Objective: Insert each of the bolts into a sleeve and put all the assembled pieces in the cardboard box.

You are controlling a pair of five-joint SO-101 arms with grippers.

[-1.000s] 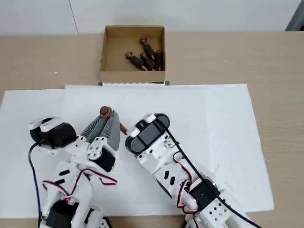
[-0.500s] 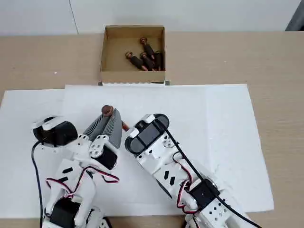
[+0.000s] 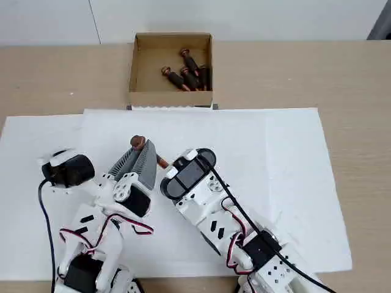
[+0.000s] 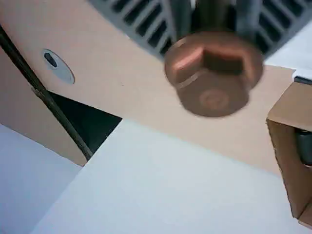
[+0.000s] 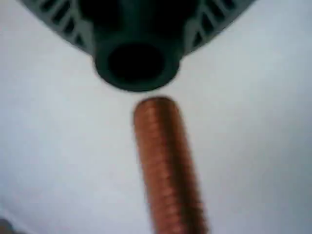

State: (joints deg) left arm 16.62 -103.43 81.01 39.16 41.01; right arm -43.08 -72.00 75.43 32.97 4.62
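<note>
Left claw (image 3: 140, 149) clamped on bolt (image 4: 213, 73), right claw (image 5: 138, 17) clamped on sleeve (image 5: 136, 63), bolt tip near sleeve mouth

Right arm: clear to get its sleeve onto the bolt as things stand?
Probably yes: the threaded tip of the bolt sits just short of the open bore of the sleeve, with nothing between them, though it looks slightly off-centre.

- The left arm (image 3: 91, 213), at seven o'clock, has white shells, black motors and looping red and black cables.
- Its fingers (image 3: 142, 166) are grey and ribbed.
- The right arm (image 3: 211, 210), at five o'clock, looks alike.
</note>
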